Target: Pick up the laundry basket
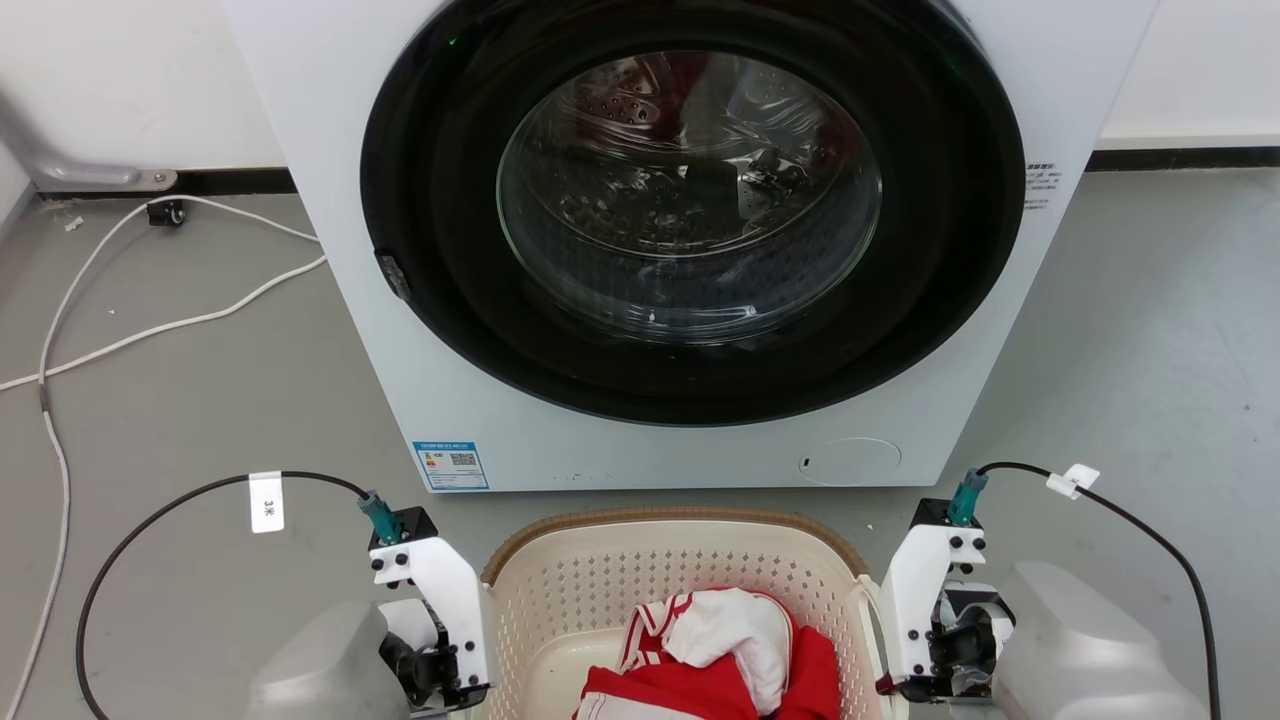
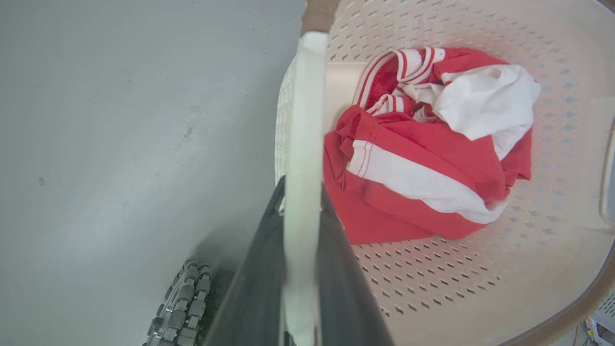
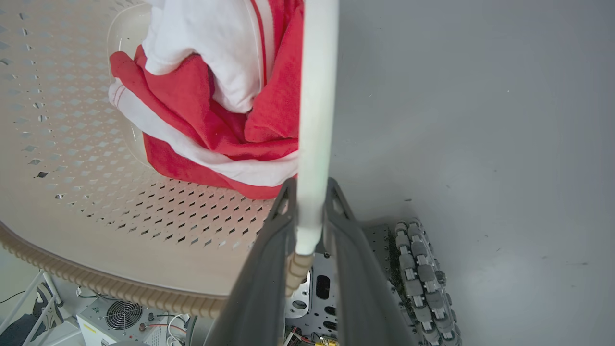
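Observation:
The laundry basket (image 1: 560, 590), cream perforated plastic with a brown woven-look rim, sits at the bottom middle of the head view, in front of the washing machine. A red and white garment (image 1: 720, 650) lies crumpled inside it. My left gripper (image 2: 301, 192) is shut on the basket's white left handle (image 2: 303, 110), one dark finger on each side of the bar. On the other side, my right gripper (image 3: 310, 187) is shut on the white right handle (image 3: 316, 96) the same way. In the head view both wrists flank the basket's sides.
A white washing machine (image 1: 330, 200) with a shut round glass door stands just beyond the basket. White cables (image 1: 150, 330) trail over the grey floor at the left. My base's roller wheels (image 3: 423, 278) show under the right handle, and more wheels (image 2: 182, 307) under the left.

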Available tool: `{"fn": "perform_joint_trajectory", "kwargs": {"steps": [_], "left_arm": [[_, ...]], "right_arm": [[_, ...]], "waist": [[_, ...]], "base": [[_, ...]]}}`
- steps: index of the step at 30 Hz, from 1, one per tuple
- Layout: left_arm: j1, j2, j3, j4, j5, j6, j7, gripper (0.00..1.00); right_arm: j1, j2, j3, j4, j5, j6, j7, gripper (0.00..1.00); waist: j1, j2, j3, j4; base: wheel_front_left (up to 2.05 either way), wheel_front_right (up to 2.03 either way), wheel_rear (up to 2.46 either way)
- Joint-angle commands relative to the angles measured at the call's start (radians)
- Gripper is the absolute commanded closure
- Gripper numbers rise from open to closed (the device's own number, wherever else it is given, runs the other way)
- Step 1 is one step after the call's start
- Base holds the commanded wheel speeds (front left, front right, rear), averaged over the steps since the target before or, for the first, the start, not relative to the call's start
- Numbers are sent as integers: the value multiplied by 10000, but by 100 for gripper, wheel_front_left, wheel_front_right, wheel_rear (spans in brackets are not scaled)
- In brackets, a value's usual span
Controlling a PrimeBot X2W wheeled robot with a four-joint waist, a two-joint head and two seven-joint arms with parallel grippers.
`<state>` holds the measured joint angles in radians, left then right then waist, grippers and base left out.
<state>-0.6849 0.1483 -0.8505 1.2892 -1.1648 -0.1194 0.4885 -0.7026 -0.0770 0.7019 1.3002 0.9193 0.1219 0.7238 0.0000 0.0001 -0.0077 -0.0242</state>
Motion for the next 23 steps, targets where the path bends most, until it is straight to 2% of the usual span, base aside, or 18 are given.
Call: {"fn": "perform_joint_trajectory", "kwargs": {"steps": [1,23], "left_arm": [[65,-465,7,-220,-159,-208,-61,100],[75,-521,-74,-177,-290,-209,-116,100]], "right_arm": [[-83,491,-54,-208,49,163,56,100],[-86,493,-183,-208,91,163,87,100]], "waist": [[0,-1,1,-10],[0,-1,18,-30]], "base": [[0,0,0],[0,0,0]]}}
